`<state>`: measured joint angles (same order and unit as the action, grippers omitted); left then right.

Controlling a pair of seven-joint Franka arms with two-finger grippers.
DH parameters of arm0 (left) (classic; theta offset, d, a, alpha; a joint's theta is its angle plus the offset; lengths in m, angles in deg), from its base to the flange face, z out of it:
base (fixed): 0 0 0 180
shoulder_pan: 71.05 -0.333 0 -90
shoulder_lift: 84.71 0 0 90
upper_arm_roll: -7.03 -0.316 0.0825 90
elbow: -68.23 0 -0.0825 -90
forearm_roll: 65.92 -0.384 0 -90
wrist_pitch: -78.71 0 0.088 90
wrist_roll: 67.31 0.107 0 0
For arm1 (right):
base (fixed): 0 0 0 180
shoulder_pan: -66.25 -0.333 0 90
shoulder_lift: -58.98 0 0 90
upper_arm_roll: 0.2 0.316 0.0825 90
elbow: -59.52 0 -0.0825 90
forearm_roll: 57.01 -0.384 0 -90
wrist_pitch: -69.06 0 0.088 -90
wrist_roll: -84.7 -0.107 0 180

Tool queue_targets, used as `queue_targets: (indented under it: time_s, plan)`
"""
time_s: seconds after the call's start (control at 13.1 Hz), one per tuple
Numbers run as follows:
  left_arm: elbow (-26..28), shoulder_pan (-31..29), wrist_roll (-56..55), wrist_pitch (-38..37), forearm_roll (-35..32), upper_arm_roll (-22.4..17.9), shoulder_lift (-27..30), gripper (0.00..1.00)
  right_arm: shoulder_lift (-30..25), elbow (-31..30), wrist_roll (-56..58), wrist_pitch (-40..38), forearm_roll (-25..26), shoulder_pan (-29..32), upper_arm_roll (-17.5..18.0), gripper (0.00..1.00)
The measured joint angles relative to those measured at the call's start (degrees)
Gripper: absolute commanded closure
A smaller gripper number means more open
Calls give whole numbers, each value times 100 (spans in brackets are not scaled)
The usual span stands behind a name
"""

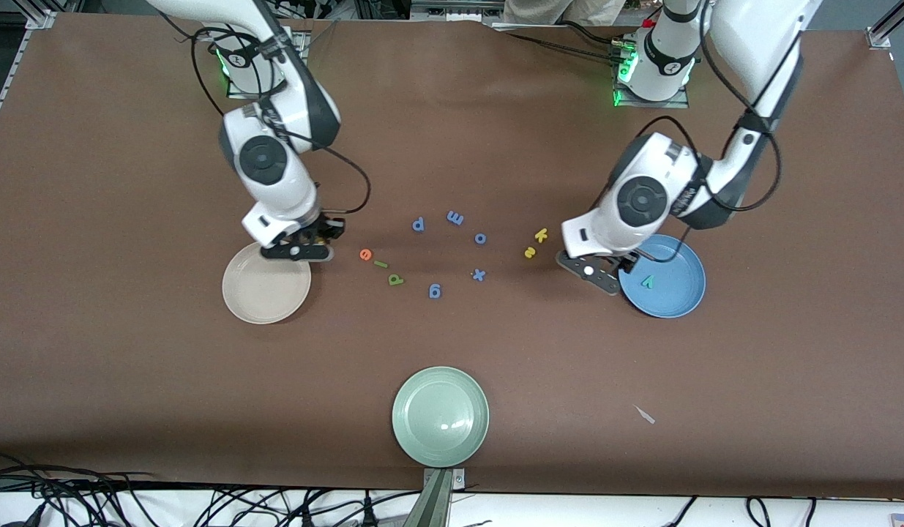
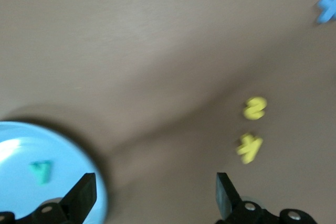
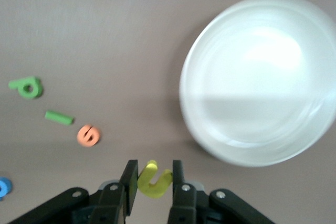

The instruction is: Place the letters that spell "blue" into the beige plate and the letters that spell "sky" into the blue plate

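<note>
Brown cloth covers the table (image 1: 129, 380) seen from the front view, where the round, shallow cream-beige plate (image 1: 265, 293) lies toward the right arm's end and the round, shallow sky-blue plate (image 1: 671, 289) toward the left arm's end, the tiny teal-green foam y (image 1: 647, 280) resting inside the latter. The right gripper (image 1: 299, 251) is held over the table at the beige plate's rim; the left gripper (image 1: 605, 277) is held just beside the blue plate's rim. Between the plates the orange foam e (image 1: 364, 254), the light green bar-shaped l (image 1: 380, 263) and the olive-green b (image 1: 395, 279) are strung in a short line on the table, while the yellow k (image 1: 541, 234) and yellow s (image 1: 529, 252) lie near the left gripper. Five blue foam letters (image 1: 455, 217) are scattered in the middle, and a round pale green plate (image 1: 440, 416) sits nearest the camera. In the left wrist view the left gripper's fingers (image 2: 84, 195) are seen spread wide with nothing between them, the blue plate holding the y at one side and the s and k on bare cloth at the other. In the right wrist view the right gripper's fingers (image 3: 129, 179) are seen pinching the yellow foam u (image 3: 154, 180) above the cloth, just beside the empty beige plate, with the e, l and b apart on the cloth.
</note>
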<state>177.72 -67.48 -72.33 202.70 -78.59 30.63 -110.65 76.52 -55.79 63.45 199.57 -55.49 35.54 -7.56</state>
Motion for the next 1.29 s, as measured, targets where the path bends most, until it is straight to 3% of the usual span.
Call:
queue_targets:
  time_s: [0.08,0.15,0.23,0.46,0.99,1.22,1.29]
  plan:
    - [1,194,-514,93,-1,0,-88,0,39,92,397,25,3,29,-154,67]
    - [3,372,-977,220,-28,0,-185,0,132,122,722,146,3,85,-269,33]
    - [10,535,-1352,357,-145,-3,-294,0,262,123,932,329,3,180,-330,16]
    - [18,769,-1956,654,-740,-5,-606,0,511,142,862,535,2,243,-313,14]
    - [17,960,-2335,1078,-774,-6,-911,1,710,195,-1093,752,-1,-598,-15,17]
    - [17,960,-2337,1223,-802,-15,-1029,13,1115,186,-1491,1196,-1,-826,-5,21]
    - [17,959,-2343,1244,-968,-21,-1049,23,1225,186,-1565,1286,-1,-903,-5,23]
